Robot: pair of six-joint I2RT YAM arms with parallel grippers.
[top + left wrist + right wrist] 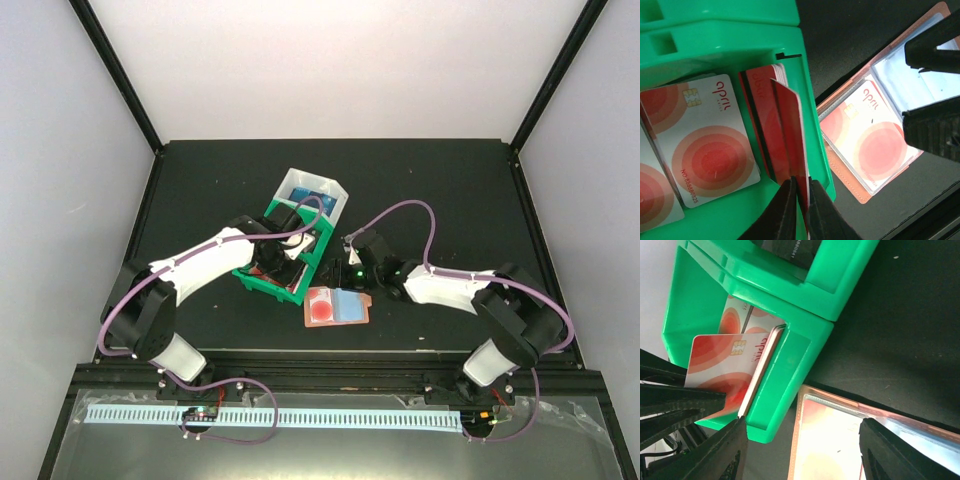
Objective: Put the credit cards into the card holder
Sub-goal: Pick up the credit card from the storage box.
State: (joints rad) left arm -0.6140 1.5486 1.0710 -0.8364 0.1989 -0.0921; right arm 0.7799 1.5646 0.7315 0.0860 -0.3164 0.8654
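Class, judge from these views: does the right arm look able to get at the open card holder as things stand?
Probably yes: the right claw hangs open over the card holder, with nothing between them; the green bin stands off to one side.

The left gripper (801,184) pinches a red credit card (790,135) standing on edge inside the green bin (720,20), close to the bin's right wall. Flat cards (705,150) lie deeper in the bin. Just outside that wall the card holder (892,75) lies open, a sleeved card (875,145) inside, with the right gripper (910,90) spread wide above it.
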